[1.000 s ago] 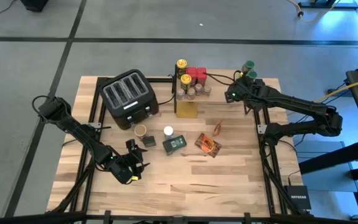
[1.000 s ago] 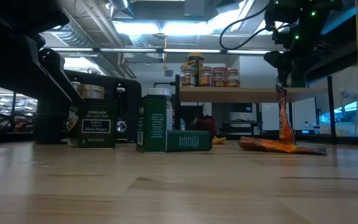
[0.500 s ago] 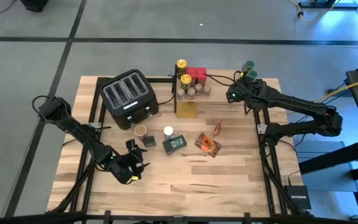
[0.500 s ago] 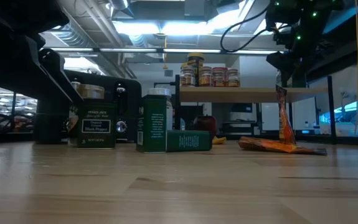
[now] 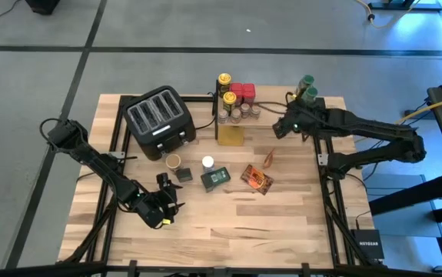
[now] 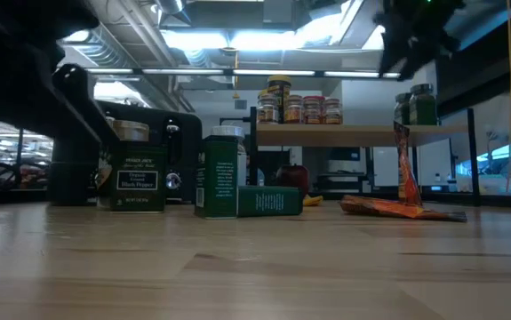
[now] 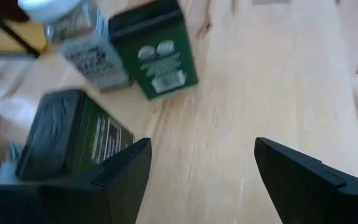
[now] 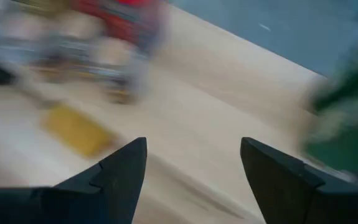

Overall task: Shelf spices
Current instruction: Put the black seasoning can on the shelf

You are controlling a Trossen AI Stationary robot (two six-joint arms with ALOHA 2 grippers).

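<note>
From above, the shelf (image 5: 234,115) stood at the back middle of the surface (image 5: 221,223), just right of the black toaster (image 5: 159,119). On and around it sat two yellow-lidded jars (image 5: 224,81), red-lidded jars (image 5: 241,92) and several tan-lidded jars (image 5: 240,114). Two green-lidded jars (image 5: 307,86) stood near the back right corner. The right hand (image 5: 280,129) hung at the shelf's front edge, left of those jars, released and carrying nothing. Loose spices lay in the middle: a white-lidded jar (image 5: 207,163), a flat green tin (image 5: 216,178) and orange foil packets (image 5: 257,178). The left hand (image 5: 171,201) rested low at the front left, released too.

At surface height, jars (image 6: 295,108) lined the shelf plank (image 6: 326,133); the green-lidded jars (image 6: 416,105) showed to the right, with one foil packet (image 6: 404,173) upright below them.

The left wrist camera saw its fingers (image 7: 119,177) spread apart over bare wood, a dark tin (image 7: 73,140) just beside one.

The right wrist camera showed its fingers (image 8: 116,177) parted, everything beyond blurred.
</note>
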